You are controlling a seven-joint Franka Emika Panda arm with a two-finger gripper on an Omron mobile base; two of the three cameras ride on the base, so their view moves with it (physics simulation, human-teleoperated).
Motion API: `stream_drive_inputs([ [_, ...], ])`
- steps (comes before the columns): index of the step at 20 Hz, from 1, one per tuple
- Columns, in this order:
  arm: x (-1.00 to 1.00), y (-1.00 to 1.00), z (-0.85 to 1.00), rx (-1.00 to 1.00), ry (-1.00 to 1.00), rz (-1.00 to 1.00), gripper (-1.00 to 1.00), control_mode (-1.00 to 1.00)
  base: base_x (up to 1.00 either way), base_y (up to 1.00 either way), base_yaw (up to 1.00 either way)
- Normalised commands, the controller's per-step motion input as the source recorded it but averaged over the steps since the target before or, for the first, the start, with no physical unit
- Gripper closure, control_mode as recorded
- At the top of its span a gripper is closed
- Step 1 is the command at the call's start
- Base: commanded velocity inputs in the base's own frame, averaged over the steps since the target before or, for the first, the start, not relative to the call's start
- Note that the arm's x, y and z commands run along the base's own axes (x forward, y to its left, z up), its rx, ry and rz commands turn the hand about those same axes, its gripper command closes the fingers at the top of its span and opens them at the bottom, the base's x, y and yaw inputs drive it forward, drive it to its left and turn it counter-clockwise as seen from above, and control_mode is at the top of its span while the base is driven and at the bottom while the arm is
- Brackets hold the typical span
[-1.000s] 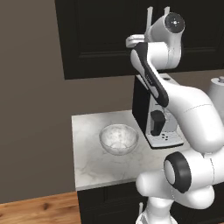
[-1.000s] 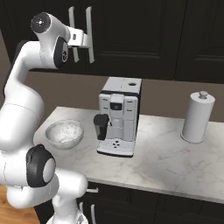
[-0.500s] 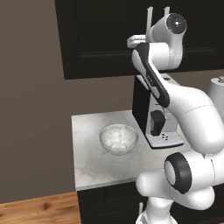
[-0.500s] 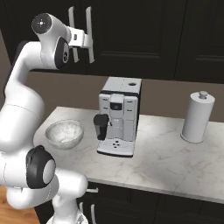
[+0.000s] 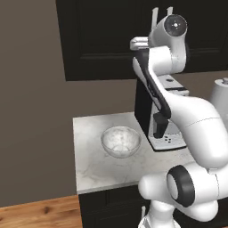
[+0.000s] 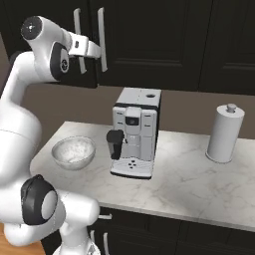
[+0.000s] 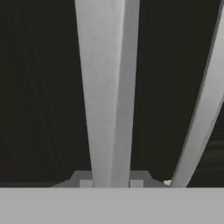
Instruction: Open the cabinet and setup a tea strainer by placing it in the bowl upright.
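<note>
The cabinet [image 6: 149, 40] hangs on the wall above the counter, the left door slightly ajar and the right one shut, and two slim silver bar handles stand upright side by side where the doors meet — their long axis runs vertical. In the right base view the gripper [image 6: 99, 51] sits at the left-hand handle of the pair, low on the bar, with the right-hand handle just beside it. The hand view looks straight along the fingers at that bar [image 7: 107, 87]: it rises dead centre between the two finger tips, with the neighbouring handle [image 7: 205, 96] slanting off to one side. The fingers are drawn in tight on the centred handle, pinching it across its thin width. So the bar lies directly between the fingers, not to either side, and the pull that opens the door would, I judge, have to come straight back toward the robot and then swing about the door's hinge side. The tea strainer is presumably behind the doors. The bowl [image 6: 73, 152] waits on the marble counter [image 6: 189, 179] below, left of the coffee machine [image 6: 134, 132] and well apart from the paper-towel roll [image 6: 225, 132].
</note>
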Motion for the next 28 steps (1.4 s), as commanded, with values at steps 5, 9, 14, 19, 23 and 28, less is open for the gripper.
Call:
stream_drive_inputs([
  [5,-0.58,0.15,0.00,0.00,0.01,-0.29,1.00,-1.00,0.00,0.00,0.00],
  [9,-0.62,0.19,0.00,0.00,0.03,-0.34,1.00,-1.00,0.00,0.00,0.00],
  [14,-0.79,0.30,0.00,0.00,0.01,-0.28,1.00,-1.00,0.00,0.00,0.00],
  [19,-0.88,0.35,0.00,0.00,0.05,-0.18,1.00,-1.00,0.00,0.00,0.00],
  [23,-0.92,0.50,0.00,0.00,0.04,-0.10,1.00,-1.00,0.00,0.00,0.00],
  [28,-0.67,0.46,-0.05,-0.01,0.04,-0.07,1.00,-1.00,0.00,0.00,0.00],
])
